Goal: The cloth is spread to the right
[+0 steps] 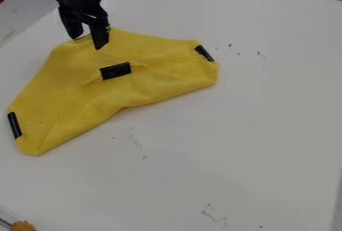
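At the bench's lower left corner sits a small, rough, orange-brown thing [23, 226], cut off by the view. Above it, the yellow, soft fabric cloth [73, 87] begins: its left end, with a short black strip [14, 125], lies near the left edge of the white, flat-topped bench [267, 125]. The black two-finger gripper [87, 43] hangs at the cloth's top edge, towards the bench's upper left edge, released, its fingers apart. A second black strip [115, 70] crosses the cloth's middle, beside a low crease. The cloth runs on rightward to a blunt end with a third black strip [204, 53]. Further right, the bench carries faint dark marks.

I judge the spreading partly done: the cloth lies low and wide, but its lower edge bends inward at the middle. Drawing that out and extending the right side seem to be left.
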`<state>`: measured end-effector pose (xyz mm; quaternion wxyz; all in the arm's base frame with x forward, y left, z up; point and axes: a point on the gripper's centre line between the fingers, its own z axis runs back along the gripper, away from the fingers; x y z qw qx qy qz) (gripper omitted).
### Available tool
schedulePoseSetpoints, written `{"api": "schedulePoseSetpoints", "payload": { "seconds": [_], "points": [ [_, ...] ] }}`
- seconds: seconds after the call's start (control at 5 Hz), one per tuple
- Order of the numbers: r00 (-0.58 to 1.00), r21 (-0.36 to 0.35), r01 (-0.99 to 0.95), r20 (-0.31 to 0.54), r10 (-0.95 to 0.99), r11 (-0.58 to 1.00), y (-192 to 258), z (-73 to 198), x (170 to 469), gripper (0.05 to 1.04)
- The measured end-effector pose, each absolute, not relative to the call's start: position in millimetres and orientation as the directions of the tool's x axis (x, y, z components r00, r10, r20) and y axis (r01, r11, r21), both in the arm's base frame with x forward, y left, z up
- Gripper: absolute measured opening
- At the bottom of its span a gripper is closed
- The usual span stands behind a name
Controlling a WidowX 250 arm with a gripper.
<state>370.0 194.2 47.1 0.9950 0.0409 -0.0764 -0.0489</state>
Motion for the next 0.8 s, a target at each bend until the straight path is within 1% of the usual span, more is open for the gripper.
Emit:
{"api": "schedulePoseSetpoints", "payload": {
  "seconds": [0.2,0.4,0.6,0.8],
  "points": [
    [0.989,0.063,0.088,0.116,-0.095,0.994,191,30,366,1.001],
    [0.989,0.061,0.111,0.096,-0.117,0.992,171,14,361,1.0],
    [0.98,0.115,0.138,0.128,-0.153,0.984,147,35,362,1.0],
    [0.971,0.165,0.171,0.139,-0.195,0.971,130,46,359,1.0]
  ]
}}
